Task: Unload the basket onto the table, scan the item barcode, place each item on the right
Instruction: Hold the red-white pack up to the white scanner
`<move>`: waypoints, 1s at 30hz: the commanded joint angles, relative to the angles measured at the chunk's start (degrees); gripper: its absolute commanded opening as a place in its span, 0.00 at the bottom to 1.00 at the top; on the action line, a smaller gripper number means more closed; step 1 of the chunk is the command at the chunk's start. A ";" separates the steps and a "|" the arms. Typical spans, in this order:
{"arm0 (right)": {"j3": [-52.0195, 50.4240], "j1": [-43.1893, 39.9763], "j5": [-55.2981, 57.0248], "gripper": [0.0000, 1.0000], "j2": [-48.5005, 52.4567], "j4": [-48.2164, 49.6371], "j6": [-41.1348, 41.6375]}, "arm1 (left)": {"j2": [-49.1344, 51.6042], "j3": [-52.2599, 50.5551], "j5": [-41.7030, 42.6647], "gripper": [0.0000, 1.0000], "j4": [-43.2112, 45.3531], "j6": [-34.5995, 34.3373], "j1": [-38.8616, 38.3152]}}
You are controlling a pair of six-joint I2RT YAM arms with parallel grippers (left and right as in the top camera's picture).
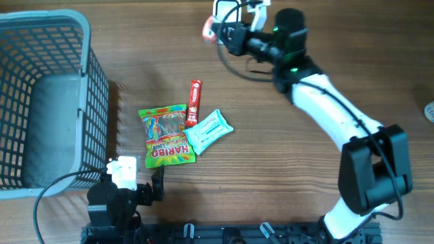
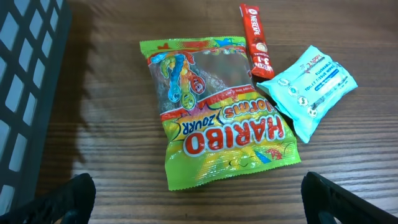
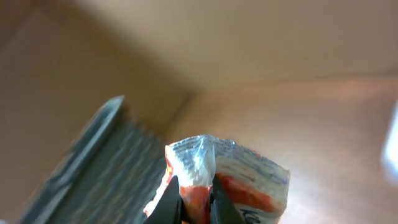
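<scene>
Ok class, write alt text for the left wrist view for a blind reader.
A green Haribo worms bag lies flat on a wooden table, a red Nescafé stick and blue wipes pack to its right. A grey basket edges the left; the open fingers show in both bottom corners.

Bright, even light; blurry right-wrist view

Between my right jaws sits a crinkled, glossy plastic packet. Ahead of my left jaws, the Haribo bag shines as slick film on the matt, wood-grained desk.
</scene>
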 commanded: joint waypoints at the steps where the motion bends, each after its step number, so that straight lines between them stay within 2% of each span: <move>1: 0.50 4.37 31.98 0.05 0.57 6.10 -12.72 | -0.46 0.04 -0.13 1.00 0.15 -0.52 0.31; 4: 3.23 4.83 40.68 0.05 5.29 9.38 -21.88 | -0.46 0.04 -0.13 1.00 0.15 -0.52 0.31; 6: 9.44 4.83 43.34 0.05 11.69 9.16 -29.33 | -0.46 0.04 -0.13 1.00 0.15 -0.52 0.31; 11: 26.40 4.85 45.97 0.05 26.21 3.85 -33.16 | -0.46 0.04 -0.13 1.00 0.15 -0.52 0.31; 14: 29.64 4.85 49.51 0.05 31.34 1.75 -34.60 | -0.46 0.04 -0.13 1.00 0.15 -0.52 0.31; 24: 29.86 5.07 50.01 0.05 31.21 -2.78 -33.94 | -0.46 0.04 -0.13 1.00 0.15 -0.52 0.31; 27: 29.86 5.07 56.37 0.05 26.95 -7.87 -32.98 | -0.46 0.04 -0.13 1.00 0.15 -0.52 0.31; 30: 29.86 5.73 67.12 0.05 22.27 -18.73 -32.44 | -0.46 0.04 -0.13 1.00 0.15 -0.52 0.31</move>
